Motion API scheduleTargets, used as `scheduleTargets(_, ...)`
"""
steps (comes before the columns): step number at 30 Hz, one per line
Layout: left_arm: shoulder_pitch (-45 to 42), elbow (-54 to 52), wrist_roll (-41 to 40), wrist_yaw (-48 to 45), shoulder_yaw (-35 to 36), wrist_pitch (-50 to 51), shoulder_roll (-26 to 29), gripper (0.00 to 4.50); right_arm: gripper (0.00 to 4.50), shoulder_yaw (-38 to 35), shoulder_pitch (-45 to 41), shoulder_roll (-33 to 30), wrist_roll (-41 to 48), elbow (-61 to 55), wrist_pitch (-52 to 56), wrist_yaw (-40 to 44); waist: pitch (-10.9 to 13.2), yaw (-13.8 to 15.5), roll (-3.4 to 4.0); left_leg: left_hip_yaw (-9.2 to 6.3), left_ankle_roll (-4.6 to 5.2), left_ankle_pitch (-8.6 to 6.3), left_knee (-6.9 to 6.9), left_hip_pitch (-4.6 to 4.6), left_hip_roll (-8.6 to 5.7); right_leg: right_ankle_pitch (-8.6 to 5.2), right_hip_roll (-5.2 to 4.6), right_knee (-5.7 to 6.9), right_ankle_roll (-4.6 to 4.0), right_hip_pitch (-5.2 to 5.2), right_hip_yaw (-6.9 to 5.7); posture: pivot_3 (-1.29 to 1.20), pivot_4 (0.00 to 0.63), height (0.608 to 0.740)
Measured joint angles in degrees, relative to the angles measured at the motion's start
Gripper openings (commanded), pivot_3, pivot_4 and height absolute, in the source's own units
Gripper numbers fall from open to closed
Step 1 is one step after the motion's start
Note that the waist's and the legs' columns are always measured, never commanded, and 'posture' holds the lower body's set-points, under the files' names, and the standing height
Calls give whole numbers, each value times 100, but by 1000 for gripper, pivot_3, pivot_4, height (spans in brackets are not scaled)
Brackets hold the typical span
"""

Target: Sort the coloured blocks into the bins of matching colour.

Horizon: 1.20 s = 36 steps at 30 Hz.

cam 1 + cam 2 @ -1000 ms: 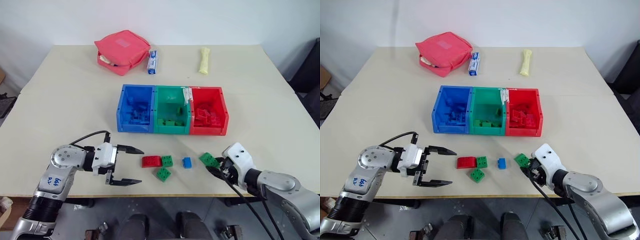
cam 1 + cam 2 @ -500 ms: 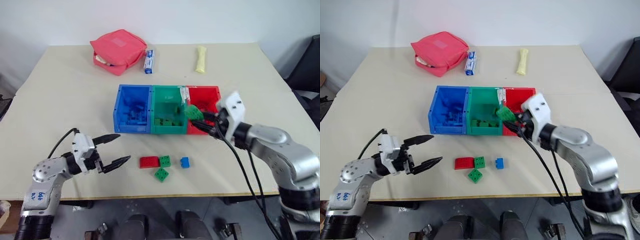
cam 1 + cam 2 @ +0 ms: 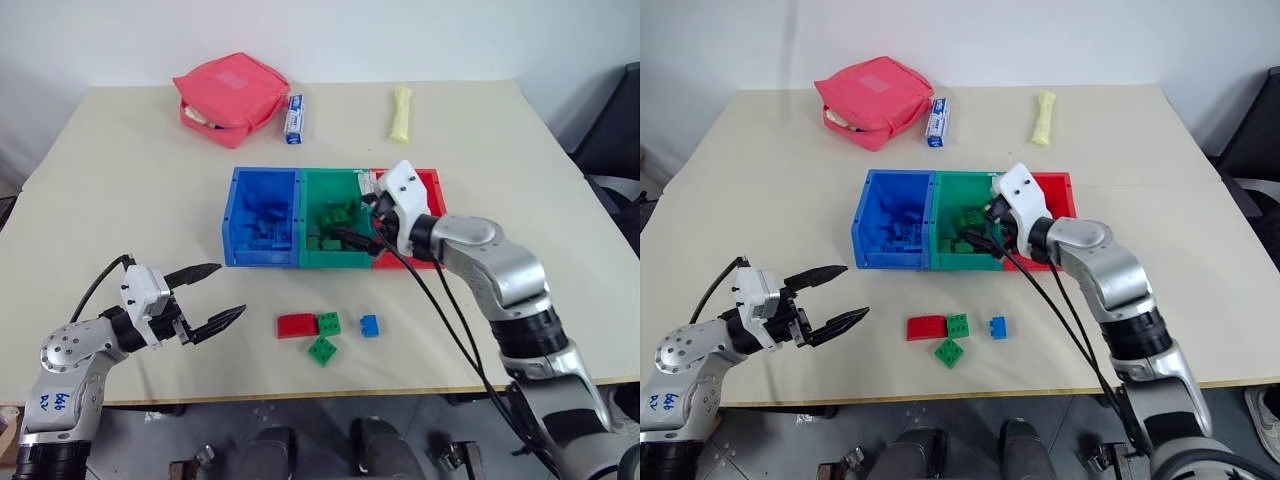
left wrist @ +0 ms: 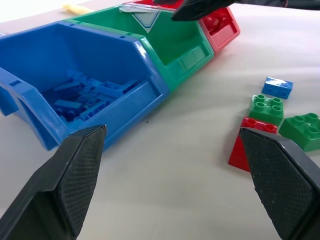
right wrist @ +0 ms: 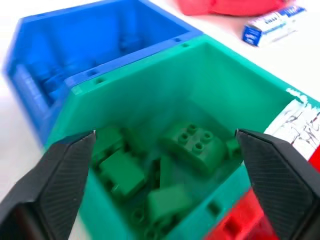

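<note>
Carried over from the table point(image 3: 120, 200) edge, my right gripper point(image 5: 165, 145) gapes empty above the green bin point(image 3: 312, 250), green block point(image 5: 196, 145) dropped inside; left gripper point(image 3: 207, 298) open, four blocks remain

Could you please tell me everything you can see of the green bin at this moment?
The green bin is an open-top rectangular box of smooth, glossy plastic, the middle of three joined in a row, with the blue bin on one side and the red bin on the other. It stands upright on the table. Several green blocks lie loose inside. A torn white label sits on its wall toward the red bin. The right gripper hangs open over it, fingers apart.
</note>
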Motion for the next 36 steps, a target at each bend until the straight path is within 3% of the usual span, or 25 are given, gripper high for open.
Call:
scheduleTargets(7,-667,99,116,-511,-606,-94,50,4500,4489,-1383,2407,-1038,491,-955,-1856,1744,0,134,0,6,5,2,10,3,-1,4,2,-46,8,22,3,0,150,740)
scheduleTargets(12,-1041,264,327,-1100,-1246,-343,79,4500,4489,-2165,4032,-1793,281,-571,-3252,2878,0,123,0,22,3,4,6,25,4,4,9,-41,8,35,12,0,150,740)
scheduleTargets(15,-1285,464,464,-1375,-1557,-536,75,4500,4489,-2425,4443,-1935,219,-280,-3703,3171,1,99,0,39,5,3,-5,70,9,3,13,-40,6,70,23,0,150,740)
scheduleTargets(21,-1466,784,559,-1618,-1681,-743,67,4500,4489,-2110,4068,-1984,192,-316,-3717,3264,1,91,1,28,15,-6,-8,97,16,2,13,-50,4,101,19,0,150,740)
scheduleTargets(26,-1459,913,586,-1662,-1681,-828,73,4500,4489,-1056,3200,-1743,97,-399,-3209,3253,1,122,2,22,4,0,-2,91,13,2,8,-53,4,101,15,0,150,740)
scheduleTargets(31,-1267,896,615,-1612,-1610,-882,157,4500,4489,11,2226,-1499,-511,242,-2982,3306,2,131,1,11,3,-1,-2,87,11,2,6,-55,3,99,8,0,150,740)
scheduleTargets(36,-1012,680,611,-1445,-1515,-873,213,4500,3208,377,1809,-1261,-763,856,-3003,3385,2,129,2,11,3,-2,-2,81,9,2,4,-59,3,94,7,0,150,740)
